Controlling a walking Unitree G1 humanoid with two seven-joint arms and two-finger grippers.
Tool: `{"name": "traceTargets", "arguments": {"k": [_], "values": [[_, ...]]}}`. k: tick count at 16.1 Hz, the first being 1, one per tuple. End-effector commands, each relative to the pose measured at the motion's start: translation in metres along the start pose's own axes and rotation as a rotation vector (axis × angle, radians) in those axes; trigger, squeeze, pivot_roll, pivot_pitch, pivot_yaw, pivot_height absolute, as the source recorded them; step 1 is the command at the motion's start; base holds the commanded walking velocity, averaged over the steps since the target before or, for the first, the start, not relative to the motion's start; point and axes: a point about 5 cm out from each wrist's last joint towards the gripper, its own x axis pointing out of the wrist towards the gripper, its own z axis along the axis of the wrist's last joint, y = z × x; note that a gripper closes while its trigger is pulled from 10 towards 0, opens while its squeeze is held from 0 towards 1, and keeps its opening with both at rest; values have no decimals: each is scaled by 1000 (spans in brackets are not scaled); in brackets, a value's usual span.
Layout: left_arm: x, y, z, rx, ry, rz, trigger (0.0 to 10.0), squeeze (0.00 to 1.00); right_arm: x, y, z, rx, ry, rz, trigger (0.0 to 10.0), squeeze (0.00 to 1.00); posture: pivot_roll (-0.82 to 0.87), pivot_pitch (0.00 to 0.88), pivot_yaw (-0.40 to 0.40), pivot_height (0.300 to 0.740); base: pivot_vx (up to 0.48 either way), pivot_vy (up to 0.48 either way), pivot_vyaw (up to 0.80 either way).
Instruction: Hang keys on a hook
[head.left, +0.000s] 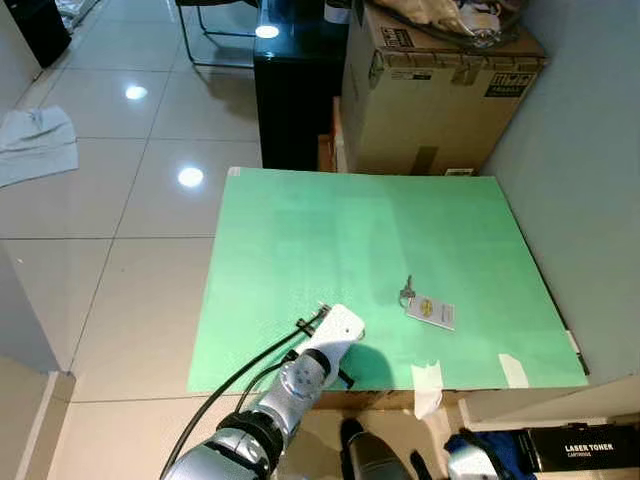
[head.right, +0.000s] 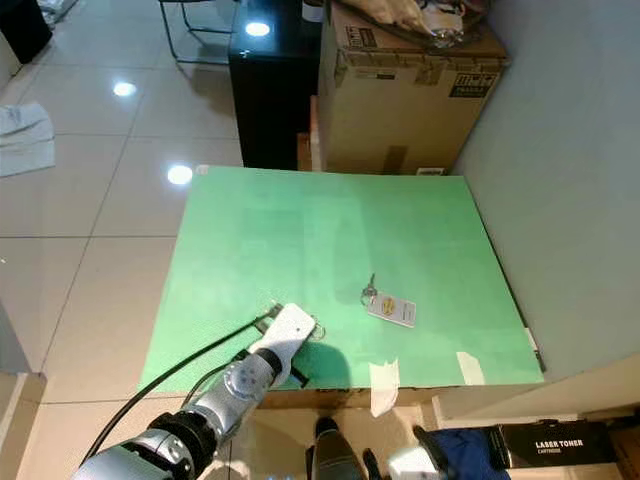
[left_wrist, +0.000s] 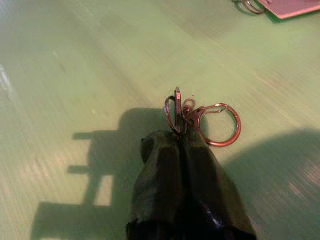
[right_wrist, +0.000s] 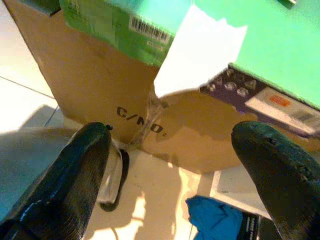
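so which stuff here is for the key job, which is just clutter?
Job:
- key ring, pinched in the left hand, low over the green board
- tagged key, lying on the board

Clutter:
- cardboard box
- black cabinet
- cloth on floor
- tape strips
- right hand, open, moving

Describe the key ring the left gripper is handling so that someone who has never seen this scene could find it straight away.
Start at the green board lying flat in front of the cardboard box. Near its front edge the left gripper has its black fingers shut on a set of reddish metal rings, the key ring, held low over the green. Unlike the other key further right, it carries no white tag.
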Motion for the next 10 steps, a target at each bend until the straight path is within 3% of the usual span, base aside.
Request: {"name": "traceTargets", "arguments": {"k": [1,3,4,6,7,10], "values": [[6,-31,22,-16,-45,-97,0,0,3,12,-1,11,14,59,10000,0,-448,209,10,740,0,0,0],[7,-18,29,-40,-95,-73,0,0,11,10,5,7,-5,59,10000,0,-429,173,17,740,0,0,0],[8,-4,39,-88,-148,-45,0,0,19,6,12,4,-31,46,10000,0,-410,136,23,740,0,0,0],[9,7,50,-129,-200,-32,0,0,26,1,21,7,-55,29,10000,0,-390,109,25,740,0,0,0],[9,18,64,-161,-266,-40,0,0,37,-7,39,11,-101,7,10000,0,-364,70,29,740,0,0,0],[8,31,71,-182,-291,-37,0,0,46,-17,61,23,-150,-14,10000,0,-333,35,36,740,0,0,0]]}}
